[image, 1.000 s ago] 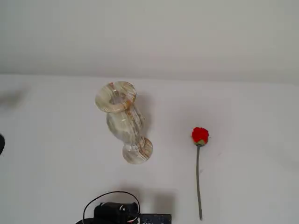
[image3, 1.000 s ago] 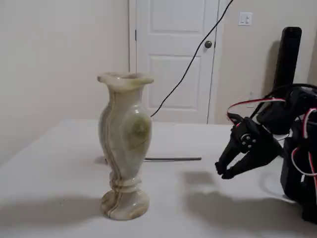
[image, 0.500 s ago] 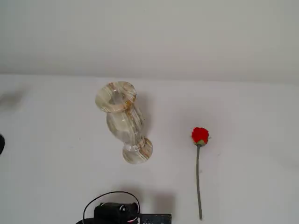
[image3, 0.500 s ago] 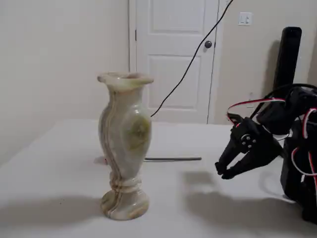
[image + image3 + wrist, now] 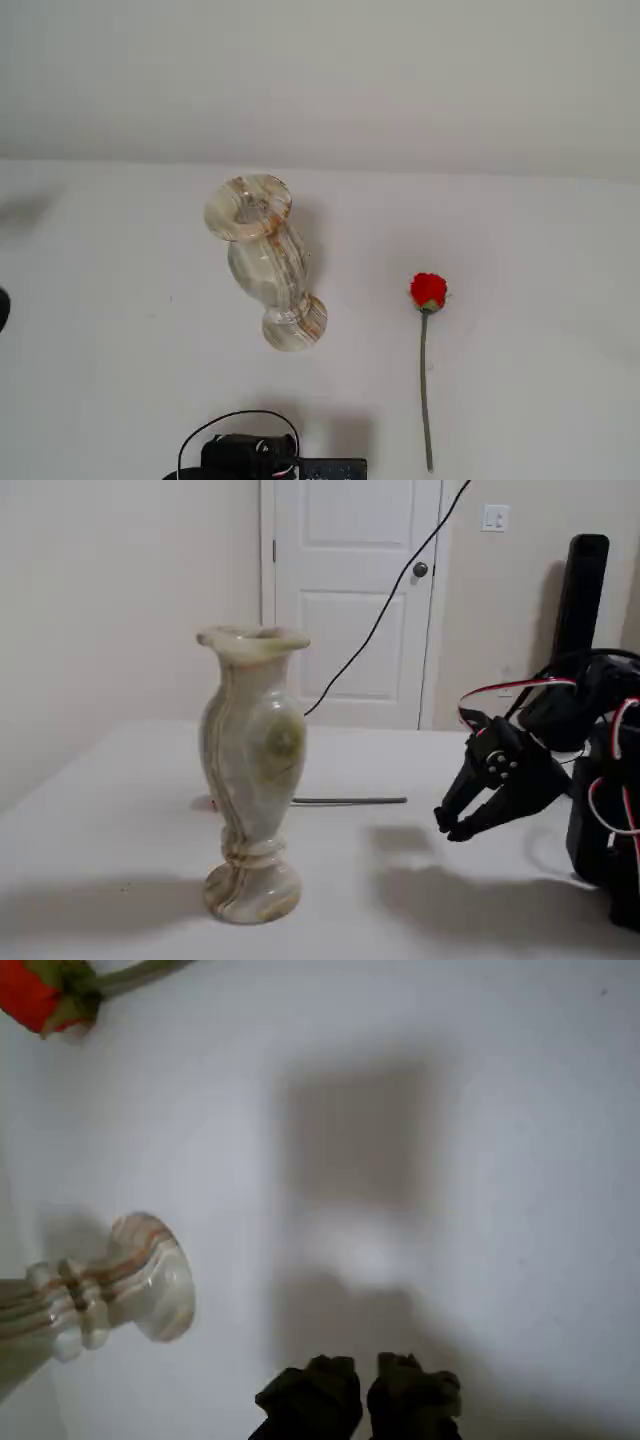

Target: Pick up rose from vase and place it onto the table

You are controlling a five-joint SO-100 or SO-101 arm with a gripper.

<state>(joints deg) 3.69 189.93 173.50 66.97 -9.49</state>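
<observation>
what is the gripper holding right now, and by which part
Nothing. The gripper hangs above the white table with nothing between its fingers; the rose lies flat on the table beside the marble vase.

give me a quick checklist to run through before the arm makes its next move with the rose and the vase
1. Rose out of the vase: ok, it lies flat on the table, stem pointing toward the arm's base in a fixed view.
2. Rose clear of the vase: ok, a bare gap separates them.
3. Vase upright: ok, it stands on its foot in a fixed view.
4. Claw empty: ok, nothing shows between its tips in the wrist view.
5. Claw open or shut: ok, tips look closed together.
6. Claw clear of the vase: ok, it hangs above bare table, apart from it.
</observation>
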